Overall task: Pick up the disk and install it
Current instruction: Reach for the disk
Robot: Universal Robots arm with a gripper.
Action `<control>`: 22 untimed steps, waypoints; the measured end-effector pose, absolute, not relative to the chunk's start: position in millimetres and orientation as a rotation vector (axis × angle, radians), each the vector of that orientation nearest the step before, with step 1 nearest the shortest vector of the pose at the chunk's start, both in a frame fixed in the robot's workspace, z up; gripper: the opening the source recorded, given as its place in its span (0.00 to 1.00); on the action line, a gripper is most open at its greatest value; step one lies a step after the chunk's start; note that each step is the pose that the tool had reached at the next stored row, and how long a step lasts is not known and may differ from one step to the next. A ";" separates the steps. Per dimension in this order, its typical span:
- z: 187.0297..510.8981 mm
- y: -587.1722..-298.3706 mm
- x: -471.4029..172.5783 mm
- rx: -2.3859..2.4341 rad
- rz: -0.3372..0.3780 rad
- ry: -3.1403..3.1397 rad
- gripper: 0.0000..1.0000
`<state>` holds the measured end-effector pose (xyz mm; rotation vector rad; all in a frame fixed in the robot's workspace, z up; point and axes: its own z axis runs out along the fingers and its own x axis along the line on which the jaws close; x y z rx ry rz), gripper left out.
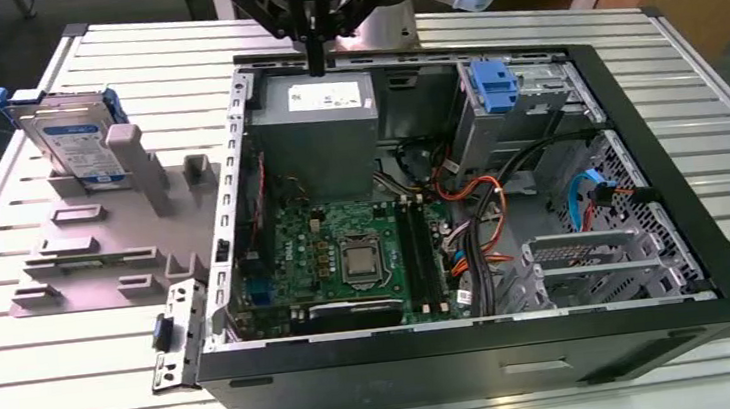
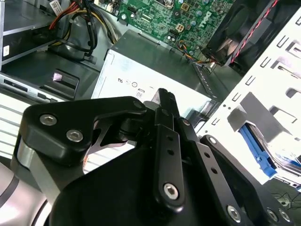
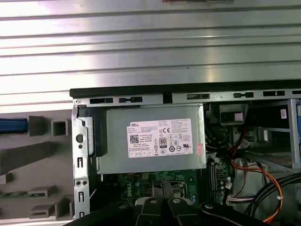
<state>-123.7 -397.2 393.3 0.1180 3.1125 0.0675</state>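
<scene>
The disk (image 1: 71, 140) stands on edge in a grey holder (image 1: 88, 246) on the table, on the exterior view's left beside the open computer case (image 1: 486, 344). Its white-and-blue label faces the camera, with blue rails along its sides. In the first wrist view a blue rail of the disk (image 3: 13, 125) shows beside the holder. My gripper (image 1: 316, 66) hangs over the back edge of the case, just above the grey power supply (image 1: 316, 109), well apart from the disk. In both wrist views the gripper (image 2: 163, 94) (image 3: 162, 187) has its black fingers together and holds nothing.
Inside the case lie a green motherboard (image 1: 342, 247), bundles of cables (image 1: 485, 203), a metal bay with a blue latch (image 1: 494, 87) and a metal drive cage (image 1: 592, 263). The slatted metal table (image 1: 73, 373) surrounds the case.
</scene>
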 end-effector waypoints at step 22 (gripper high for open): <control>393.3 -397.2 -138.0 0.118 0.068 3.112 0.11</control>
